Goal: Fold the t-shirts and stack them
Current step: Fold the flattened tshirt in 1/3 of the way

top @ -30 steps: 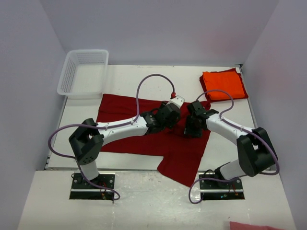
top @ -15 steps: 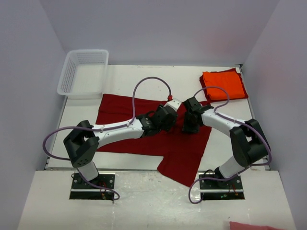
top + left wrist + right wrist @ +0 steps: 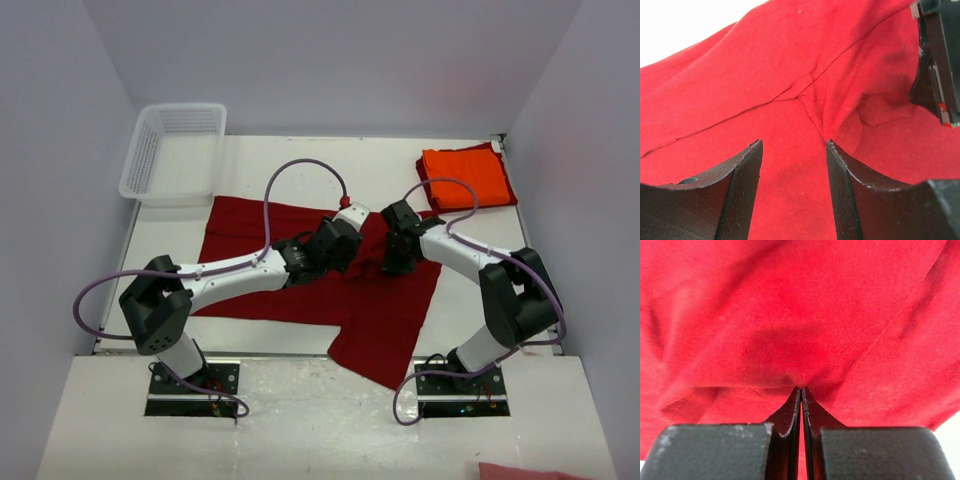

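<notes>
Your top view looks down from above and behind the arm bases, facing the far edge, and takes in the whole worktop point(image 3: 300, 170). Both wrist views sit very close over the red t-shirt point(image 3: 790, 75) near the worktop's middle — each with its own fingers point(image 3: 745, 190) along the bottom. The left wrist view catches the right gripper point(image 3: 932, 85) at its right side — their shared patch.

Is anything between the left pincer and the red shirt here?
Nothing visible. The left pincer is open directly over the red shirt, with only bare cloth in its gap. The right pincer pinches the same shirt alongside.
</notes>
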